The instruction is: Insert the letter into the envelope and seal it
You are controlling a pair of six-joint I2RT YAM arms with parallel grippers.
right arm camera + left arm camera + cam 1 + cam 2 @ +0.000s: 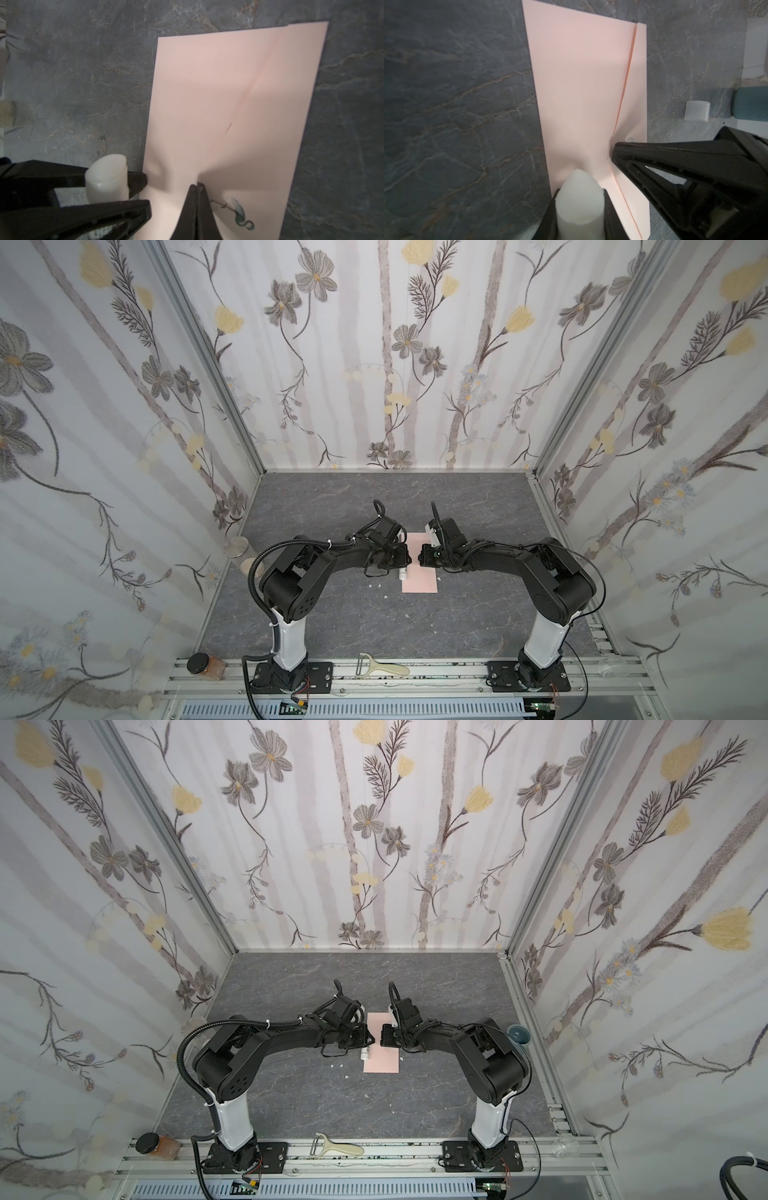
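Envelope [419, 583] lies flat on the table [332, 614], midway between its left and right edges. Left gripper [145, 193] pinches 1 white glue stick [107, 178] beside the envelope's edge. Right gripper [197, 187]: fingers pressed together, tips bearing on the envelope.

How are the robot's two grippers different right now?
The left gripper is shut on the white glue stick; the right gripper is shut tight, holding nothing. The left gripper sits at the pink envelope's edge; the right gripper's tip presses on the envelope's middle. Both are black.
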